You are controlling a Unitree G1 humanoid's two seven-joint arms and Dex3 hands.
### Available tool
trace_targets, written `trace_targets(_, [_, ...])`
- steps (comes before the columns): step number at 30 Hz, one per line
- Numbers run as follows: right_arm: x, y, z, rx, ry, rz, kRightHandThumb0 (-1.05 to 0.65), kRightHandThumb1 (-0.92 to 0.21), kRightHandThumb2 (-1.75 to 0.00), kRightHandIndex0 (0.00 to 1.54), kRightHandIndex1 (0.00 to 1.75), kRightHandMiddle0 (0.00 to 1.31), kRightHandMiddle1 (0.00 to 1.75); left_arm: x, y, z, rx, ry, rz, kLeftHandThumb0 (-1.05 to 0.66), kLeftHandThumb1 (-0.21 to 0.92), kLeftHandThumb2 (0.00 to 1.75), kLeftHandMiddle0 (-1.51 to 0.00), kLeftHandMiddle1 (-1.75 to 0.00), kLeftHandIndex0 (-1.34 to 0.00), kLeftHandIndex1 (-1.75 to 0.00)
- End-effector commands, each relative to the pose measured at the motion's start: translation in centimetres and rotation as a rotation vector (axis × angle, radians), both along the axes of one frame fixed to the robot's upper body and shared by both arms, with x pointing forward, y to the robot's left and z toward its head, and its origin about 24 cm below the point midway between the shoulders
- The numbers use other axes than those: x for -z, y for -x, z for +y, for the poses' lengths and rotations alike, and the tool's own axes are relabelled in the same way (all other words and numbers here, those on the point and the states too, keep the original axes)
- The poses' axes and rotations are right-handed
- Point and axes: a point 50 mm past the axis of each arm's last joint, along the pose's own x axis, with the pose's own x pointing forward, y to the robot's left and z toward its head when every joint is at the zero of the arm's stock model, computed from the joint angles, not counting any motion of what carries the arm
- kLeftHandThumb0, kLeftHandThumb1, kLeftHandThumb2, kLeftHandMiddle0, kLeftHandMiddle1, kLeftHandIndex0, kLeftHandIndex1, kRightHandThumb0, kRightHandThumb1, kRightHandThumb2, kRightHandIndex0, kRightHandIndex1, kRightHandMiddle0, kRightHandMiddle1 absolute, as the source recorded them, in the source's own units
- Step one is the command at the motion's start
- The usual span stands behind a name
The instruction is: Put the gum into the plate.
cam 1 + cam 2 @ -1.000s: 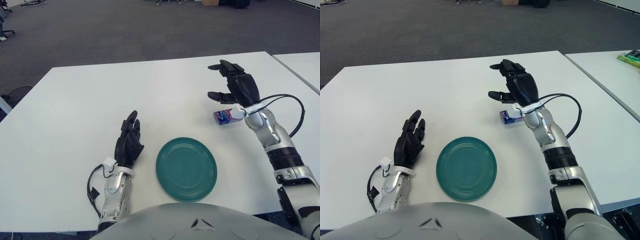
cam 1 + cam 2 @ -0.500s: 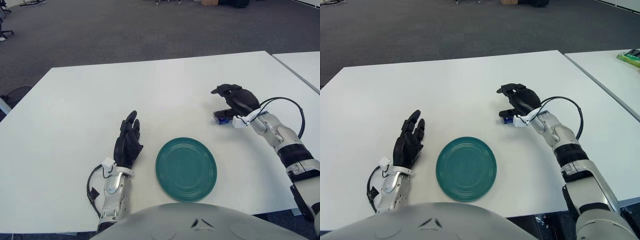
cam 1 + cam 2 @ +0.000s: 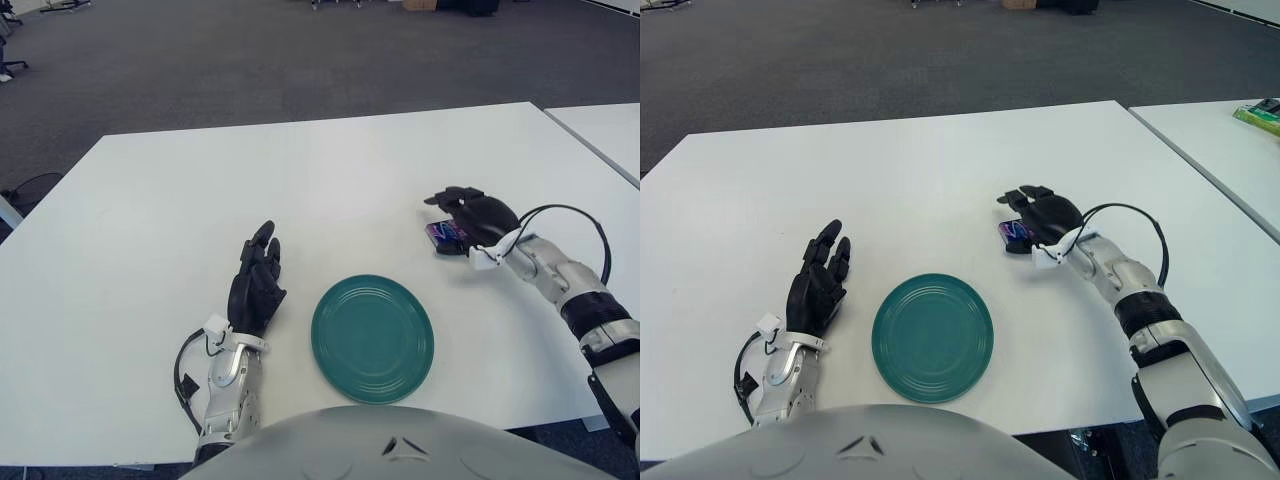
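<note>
1. Grey carpet runs behind the white rectangular desk [image 3: 300, 180] that carries everything I work with.
2. My right hand [image 3: 478, 218] lies low over the small purple-and-blue gum packet [image 3: 444, 234], which sits flat on the desk beneath my right fingers [image 3: 447, 197], towards the round teal plate [image 3: 372, 338].
3. Those fingers are curled over the packet's top and far side; whether they press it yet I cannot tell, since only its near end shows.
4. The plate stands well apart from these fingers, nearer my body, between both hands.
5. My left hand [image 3: 256, 285] shows beside the plate, on its left, fingers straight and loosely together, holding nothing.
6. I judge the packet light, stiff-sided and a little slick in its wrapper, so I would pinch it across its narrow sides with thumb against fingers.
7. Against a second ago, my right hand has dropped from a raised, spread pose down onto the packet; the packet, plate and left hand have stayed put.
</note>
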Motion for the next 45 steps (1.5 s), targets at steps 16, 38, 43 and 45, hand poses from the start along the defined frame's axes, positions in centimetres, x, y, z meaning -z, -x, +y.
trace_targets(16, [5.0,1.5,-1.9,0.050,0.175,0.164,-0.94,-0.92,-0.83,0.23,0.01,0.00,0.43,1.9,1.2,-0.6,0.000,0.029,0.113,-1.05,0.92,0.96,-0.17,-0.01,0.00,-0.63])
trace_targets(38, [5.3,2.6,-3.3,0.003,0.224,0.173,-0.55,-0.92,-0.70,0.79,1.73,0.54,1.74,1.6,1.6,-0.8,-0.011,0.015,0.109,-1.05,0.92,0.99,-0.17,0.00,0.00,-0.54])
trace_targets(43, [5.4,2.7,-3.2,0.007,0.220,0.166,-0.49,-0.92,-0.70,0.83,1.74,0.58,1.74,1.5,1.6,-0.8,-0.014,0.019,0.107,-1.05,0.92,0.99,-0.18,-0.01,0.00,-0.54])
trace_targets(45, [5.4,2.7,-3.1,-0.004,0.221,0.162,-0.48,-0.92,-0.71,0.84,1.75,0.58,1.75,1.4,1.6,-0.8,-0.014,0.018,0.107,-1.05,0.92,0.99,-0.18,-0.01,0.00,-0.54])
